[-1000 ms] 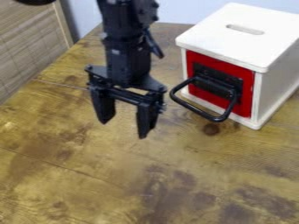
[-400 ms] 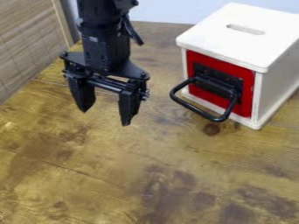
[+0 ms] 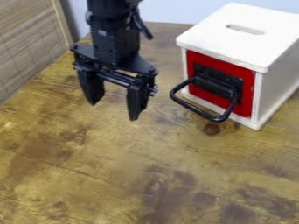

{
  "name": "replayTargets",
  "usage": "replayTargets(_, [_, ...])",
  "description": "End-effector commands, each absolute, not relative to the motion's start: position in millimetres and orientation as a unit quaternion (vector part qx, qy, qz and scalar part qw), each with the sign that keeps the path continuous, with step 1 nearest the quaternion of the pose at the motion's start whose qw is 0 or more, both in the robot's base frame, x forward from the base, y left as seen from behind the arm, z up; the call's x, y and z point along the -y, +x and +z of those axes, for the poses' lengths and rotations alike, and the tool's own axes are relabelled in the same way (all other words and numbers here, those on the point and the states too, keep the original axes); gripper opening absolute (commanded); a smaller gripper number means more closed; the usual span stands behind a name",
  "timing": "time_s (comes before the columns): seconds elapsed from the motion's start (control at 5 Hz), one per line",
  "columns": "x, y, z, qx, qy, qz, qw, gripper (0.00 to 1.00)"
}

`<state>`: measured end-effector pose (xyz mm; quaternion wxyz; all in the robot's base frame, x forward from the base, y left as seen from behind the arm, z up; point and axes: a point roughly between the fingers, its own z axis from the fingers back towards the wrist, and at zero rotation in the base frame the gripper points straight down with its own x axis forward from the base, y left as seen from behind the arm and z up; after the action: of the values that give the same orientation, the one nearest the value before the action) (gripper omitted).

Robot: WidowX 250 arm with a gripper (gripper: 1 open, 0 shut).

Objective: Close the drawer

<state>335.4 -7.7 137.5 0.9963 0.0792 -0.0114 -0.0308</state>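
You are looking at a worn wooden table (image 3: pixel 140 175), its planks brown and mottled with darker stains and pale scuffed patches, the grain running at a slant across the view. At your right stands a white box-shaped cabinet (image 3: pixel 271 83) on the tabletop, with a narrow slot (image 3: pixel 246 29) cut into its flat top. Along the left edge you see a slatted tan panel (image 3: pixel 26 44) rising beside the table, its ridges running level.

Worn, stained wooden table (image 3: pixel 176 188); smooth matt white cabinet (image 3: pixel 239 39); glossy red drawer (image 3: pixel 216 83).
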Motion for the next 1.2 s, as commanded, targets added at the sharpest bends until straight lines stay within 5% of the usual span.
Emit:
replayTargets(0.0, [10,344,136.4,0.038,0.087,-0.02,0.995,1.0])
replayTargets(0.2, [3,341,122.5,0.036,0.088,0.007,0.995,1.0])
replayTargets(1.0, [0,337,150.2,0.049,0.091,0.01,0.995,1.0])
